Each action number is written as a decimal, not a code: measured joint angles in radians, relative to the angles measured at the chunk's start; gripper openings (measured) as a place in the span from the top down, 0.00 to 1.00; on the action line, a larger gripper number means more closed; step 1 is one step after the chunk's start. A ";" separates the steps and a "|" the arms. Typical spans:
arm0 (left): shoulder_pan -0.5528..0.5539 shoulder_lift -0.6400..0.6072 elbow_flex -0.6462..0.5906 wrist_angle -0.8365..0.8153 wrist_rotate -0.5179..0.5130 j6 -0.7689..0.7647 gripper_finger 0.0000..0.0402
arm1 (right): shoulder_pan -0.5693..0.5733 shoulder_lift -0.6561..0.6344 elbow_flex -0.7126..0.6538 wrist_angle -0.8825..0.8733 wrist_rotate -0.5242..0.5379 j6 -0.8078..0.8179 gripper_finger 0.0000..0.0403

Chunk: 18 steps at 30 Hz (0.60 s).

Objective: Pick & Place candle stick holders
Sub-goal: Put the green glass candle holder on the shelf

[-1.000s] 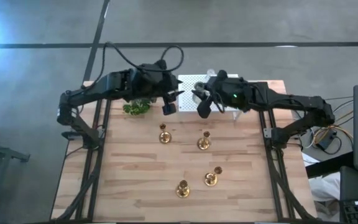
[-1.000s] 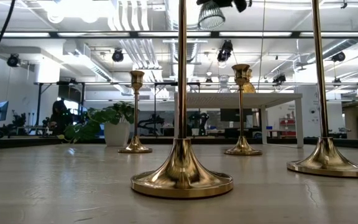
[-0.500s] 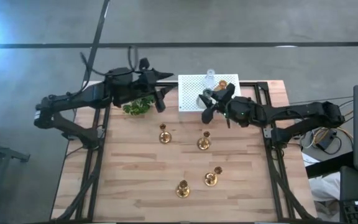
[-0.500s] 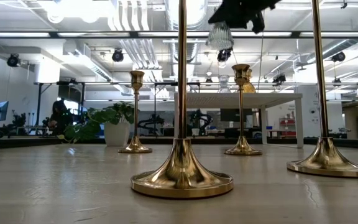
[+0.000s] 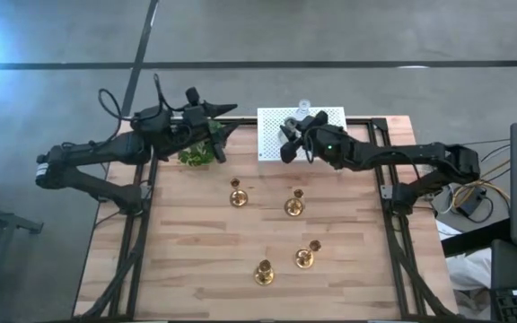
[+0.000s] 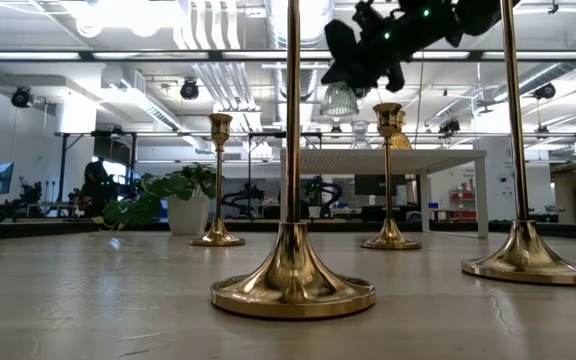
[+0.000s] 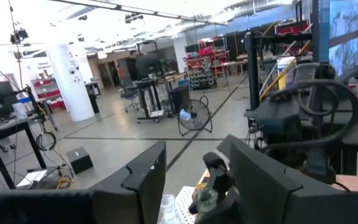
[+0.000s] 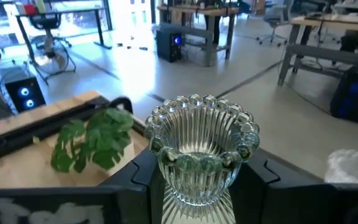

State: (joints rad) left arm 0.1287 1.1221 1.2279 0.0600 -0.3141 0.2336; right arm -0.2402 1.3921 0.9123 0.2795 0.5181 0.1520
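My right gripper [image 5: 286,147] is shut on a pale green ribbed glass holder [image 8: 199,149] above the white perforated stand [image 5: 267,126]; in the low view the holder [image 6: 340,99] hangs in the air. A clear glass holder [image 5: 304,108] stands on the stand's far edge. An amber holder [image 6: 401,140] shows on the stand in the low view. Four gold candlesticks stand on their round bases on the table [image 5: 236,196] [image 5: 294,205] [image 5: 305,257] [image 5: 264,272]. My left gripper [image 5: 219,135] is open and empty above the plant. My right gripper pinches the glass holder's narrow lower body [image 8: 194,190] between its two fingers, one on each side. The fingers come slanting from the table's right. The holder is lifted clear, its beaded rim [image 8: 201,102] pointing up.
A green leafy plant [image 5: 198,153] stands left of the stand, under my left gripper. The near candlestick [image 6: 292,270] stands close to the low camera. The wooden table has free room at its near left and right.
My right gripper has gone down and toward the far edge over the stand, carrying the glass holder, which now hangs lower. My left gripper has drawn back toward the table's left edge, from the stand's corner to above the plant.
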 joint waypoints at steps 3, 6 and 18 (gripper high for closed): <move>0.000 -0.001 0.000 -0.002 -0.001 0.001 0.54 | -0.017 0.035 -0.002 0.012 -0.007 0.018 0.70; 0.000 -0.003 0.001 0.000 -0.002 0.001 0.54 | -0.026 0.059 -0.014 0.026 0.008 0.034 0.70; 0.000 -0.003 0.001 -0.004 -0.002 0.005 0.54 | -0.038 0.091 -0.088 0.107 0.090 0.088 0.70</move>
State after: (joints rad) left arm 0.1291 1.1191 1.2293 0.0559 -0.3163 0.2390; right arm -0.2787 1.4831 0.8241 0.3861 0.6086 0.2402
